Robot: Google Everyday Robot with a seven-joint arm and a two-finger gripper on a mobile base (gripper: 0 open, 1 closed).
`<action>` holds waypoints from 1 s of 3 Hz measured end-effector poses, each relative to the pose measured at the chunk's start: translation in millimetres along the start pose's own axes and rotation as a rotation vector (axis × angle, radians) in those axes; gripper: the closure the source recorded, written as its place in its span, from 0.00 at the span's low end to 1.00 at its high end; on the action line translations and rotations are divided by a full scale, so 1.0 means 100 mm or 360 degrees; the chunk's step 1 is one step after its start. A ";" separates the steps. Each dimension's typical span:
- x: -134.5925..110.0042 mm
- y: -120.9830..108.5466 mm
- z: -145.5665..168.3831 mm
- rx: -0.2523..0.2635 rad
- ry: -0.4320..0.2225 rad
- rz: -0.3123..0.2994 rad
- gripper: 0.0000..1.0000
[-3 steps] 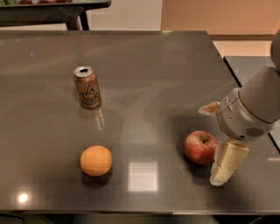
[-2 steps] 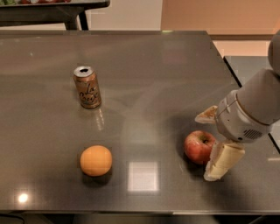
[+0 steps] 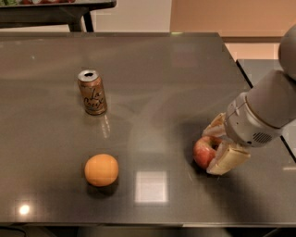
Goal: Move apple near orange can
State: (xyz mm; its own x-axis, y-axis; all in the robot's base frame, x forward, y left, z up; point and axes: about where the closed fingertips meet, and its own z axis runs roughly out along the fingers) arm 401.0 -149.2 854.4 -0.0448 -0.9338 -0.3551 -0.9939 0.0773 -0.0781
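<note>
The red apple (image 3: 204, 151) with yellowish patches rests on the grey table (image 3: 162, 78) at the right front. My gripper (image 3: 218, 144) reaches in from the right, and its two pale fingers (image 3: 227, 160) press against the apple's far and near sides, hiding its right half. The orange can (image 3: 92, 92), copper with dark cursive lettering and a silver top, stands upright at the left middle, far from the apple.
A plain round orange fruit (image 3: 101, 170) lies at the front left. The table's right edge runs just behind my arm, with a second dark surface (image 3: 259, 69) beyond it. A dark table (image 3: 55, 9) stands at the back left.
The gripper's fingers have drawn together from a wide spread onto the apple. The apple has shifted slightly left. The can and the orange have not moved.
</note>
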 end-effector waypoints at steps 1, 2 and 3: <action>-0.13 -0.15 -0.08 0.0032 -0.0013 0.0001 0.87; -0.36 -0.38 -0.17 0.0077 -0.0023 -0.0013 1.00; -0.63 -0.65 -0.16 0.0088 -0.0032 -0.0032 1.00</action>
State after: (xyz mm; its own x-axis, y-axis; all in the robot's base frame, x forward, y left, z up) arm 467.1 -100.7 896.3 -0.0223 -0.9281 -0.3716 -0.9875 0.0784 -0.1365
